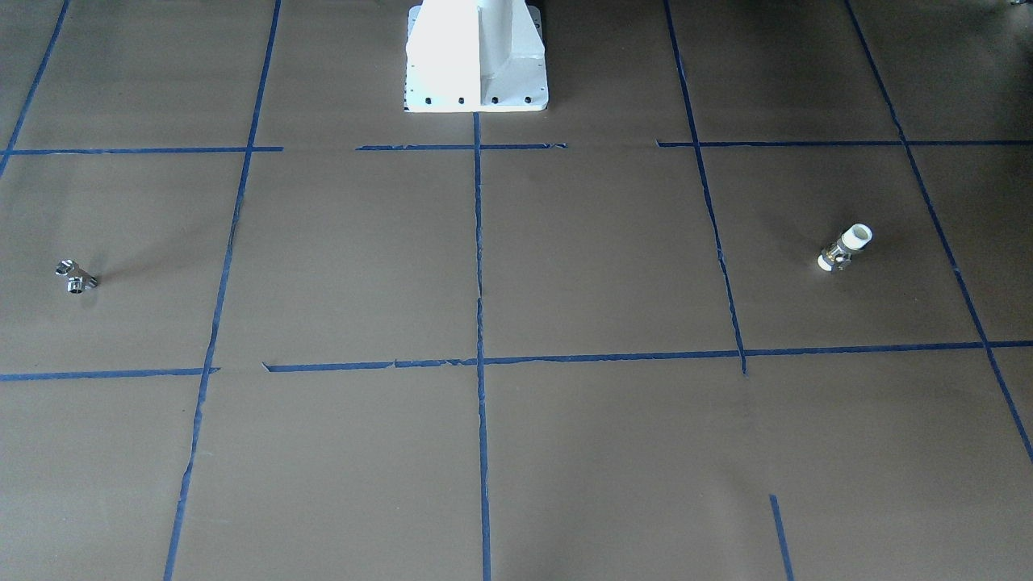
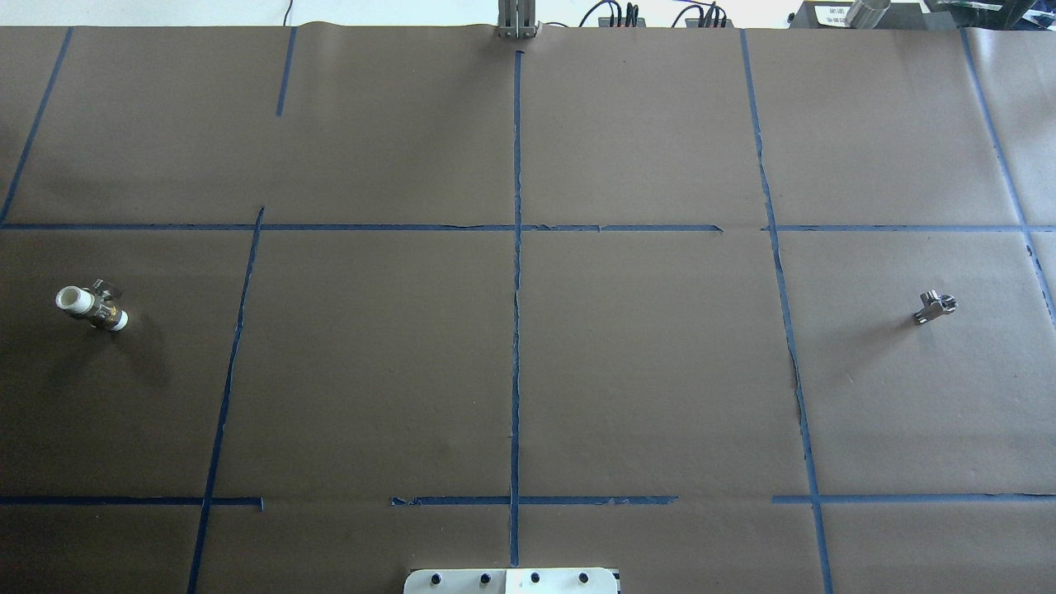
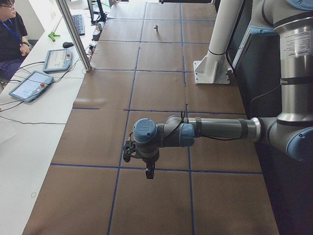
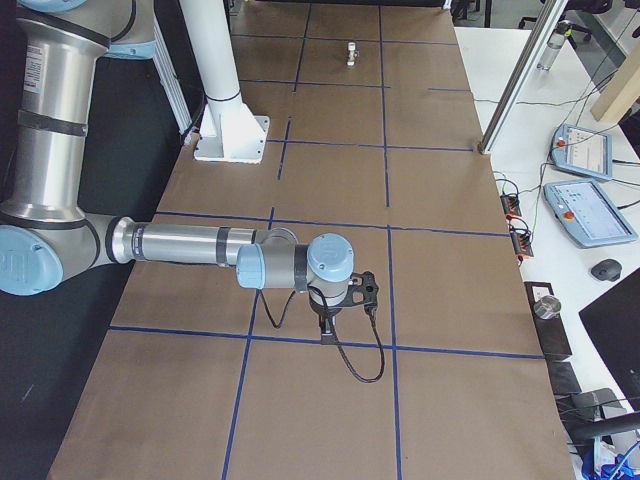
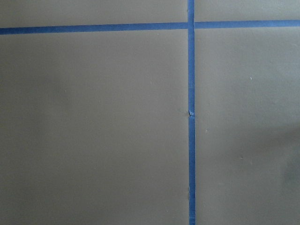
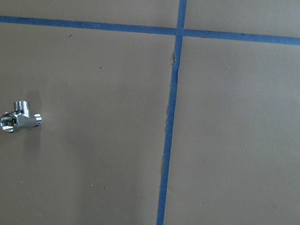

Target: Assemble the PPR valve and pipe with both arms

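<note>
Two parts lying well apart on the brown paper table (image 2: 371,371): PPR valve (image 2: 91,308) toward the robot's left end, pipe (image 2: 935,307) toward its right end. Between them, crossing blue tape lines (image 2: 516,330) and, at the robot's edge, white pedestal base (image 1: 476,60). Left gripper (image 3: 149,171) and right gripper (image 4: 325,330) pointing down over the paper; cannot tell whether fingers spread or clamped. Beside the table, seated operator (image 3: 10,34) and control tablets (image 3: 56,58).
</note>
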Motion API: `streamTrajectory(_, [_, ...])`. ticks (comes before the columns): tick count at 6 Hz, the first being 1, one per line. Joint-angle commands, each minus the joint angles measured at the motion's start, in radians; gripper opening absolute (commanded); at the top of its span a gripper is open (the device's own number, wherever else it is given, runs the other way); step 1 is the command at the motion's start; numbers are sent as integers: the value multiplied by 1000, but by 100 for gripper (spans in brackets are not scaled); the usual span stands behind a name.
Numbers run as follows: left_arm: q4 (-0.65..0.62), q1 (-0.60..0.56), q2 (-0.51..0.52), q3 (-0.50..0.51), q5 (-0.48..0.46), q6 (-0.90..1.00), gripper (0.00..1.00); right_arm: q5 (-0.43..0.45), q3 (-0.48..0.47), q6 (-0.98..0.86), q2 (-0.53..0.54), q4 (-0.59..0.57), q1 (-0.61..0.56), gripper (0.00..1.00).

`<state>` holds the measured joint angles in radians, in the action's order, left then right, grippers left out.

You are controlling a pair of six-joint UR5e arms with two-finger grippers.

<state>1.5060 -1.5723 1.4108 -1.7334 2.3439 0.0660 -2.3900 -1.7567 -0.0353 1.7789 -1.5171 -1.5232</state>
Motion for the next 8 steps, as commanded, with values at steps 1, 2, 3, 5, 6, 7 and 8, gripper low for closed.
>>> streamTrajectory(1, [0,2,-1,0,0,0,100,0,-1,0,-1,0,0,100])
streamTrajectory(2, [0,2,0,-9,-2,0,100,3,-1,2,-4,2,0,100])
streamTrajectory(3, [11,6,0,-20,-18,20,100,3,-4,2,-7,2,0,100])
streamTrajectory(5, [98,20,121,-20,-46,9,100,3,-6,2,-10,2,0,100])
streamTrajectory(6, [68,28,195,13,-35,15,100,3,-6,2,-12,2,0,100])
streamTrajectory(7, [107,37,191,14,-34,15,100,3,-7,2,-12,2,0,100])
streamTrajectory(8, [155,75,180,-17,-23,6,100,3,-7,2,-12,2,0,100])
